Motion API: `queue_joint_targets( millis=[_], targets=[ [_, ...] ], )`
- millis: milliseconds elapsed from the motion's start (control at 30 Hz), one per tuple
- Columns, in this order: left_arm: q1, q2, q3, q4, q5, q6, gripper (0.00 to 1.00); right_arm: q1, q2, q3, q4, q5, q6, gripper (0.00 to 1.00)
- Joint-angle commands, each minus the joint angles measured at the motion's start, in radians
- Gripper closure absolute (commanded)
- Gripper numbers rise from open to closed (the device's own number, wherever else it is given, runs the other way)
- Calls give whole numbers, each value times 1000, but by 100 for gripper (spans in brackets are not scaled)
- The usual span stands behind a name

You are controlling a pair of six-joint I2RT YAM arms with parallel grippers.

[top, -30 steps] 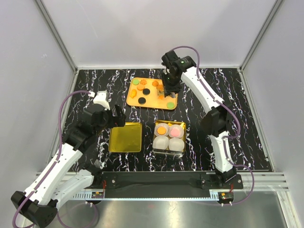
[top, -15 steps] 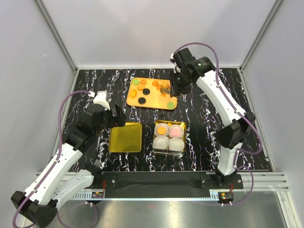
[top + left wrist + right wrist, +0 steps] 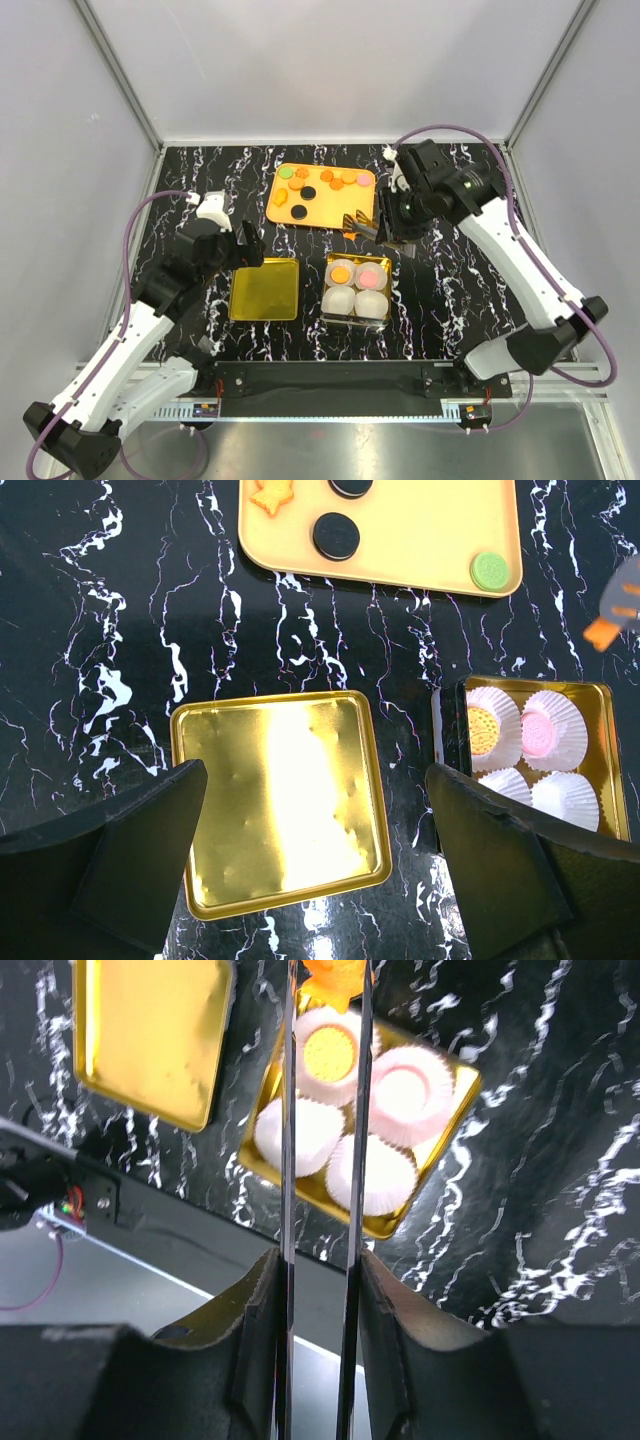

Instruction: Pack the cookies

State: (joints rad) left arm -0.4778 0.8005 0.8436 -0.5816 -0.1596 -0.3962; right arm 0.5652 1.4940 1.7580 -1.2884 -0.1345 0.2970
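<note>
Cookie point(image 3: 335, 978), orange, sits pinched at the tips of the right fingers point(image 3: 288, 1160) (above the cup box point(image 3: 462, 1085)). Left fingers point(image 3: 120, 870) stand wide apart.

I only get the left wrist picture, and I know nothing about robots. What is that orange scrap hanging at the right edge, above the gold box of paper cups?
Observer: It is an orange cookie, pinched between the two long thin fingers of the right tool. The right wrist view shows it at their tips.
Visitor: My picture cuts off the orange tray. Does it hold more cookies than the four I see?
Observer: Yes. In the top view, along the far edge of the tray, lie several more orange ones and a second green cookie at the far left corner.
</note>
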Motion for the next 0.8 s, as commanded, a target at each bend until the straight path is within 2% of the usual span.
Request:
queue_joint_targets(
  millis=[0, 467, 767],
  targets=[
    [5, -3, 3, 42, 15, -4, 1, 38, -99, -79, 38, -27, 51, 65],
    [5, -3, 5, 42, 17, -3, 1, 212, -207, -317, 80, -4, 159, 65],
    [5, 0, 5, 42, 17, -3, 1, 262, -210, -367, 81, -11, 174, 65]
  ],
)
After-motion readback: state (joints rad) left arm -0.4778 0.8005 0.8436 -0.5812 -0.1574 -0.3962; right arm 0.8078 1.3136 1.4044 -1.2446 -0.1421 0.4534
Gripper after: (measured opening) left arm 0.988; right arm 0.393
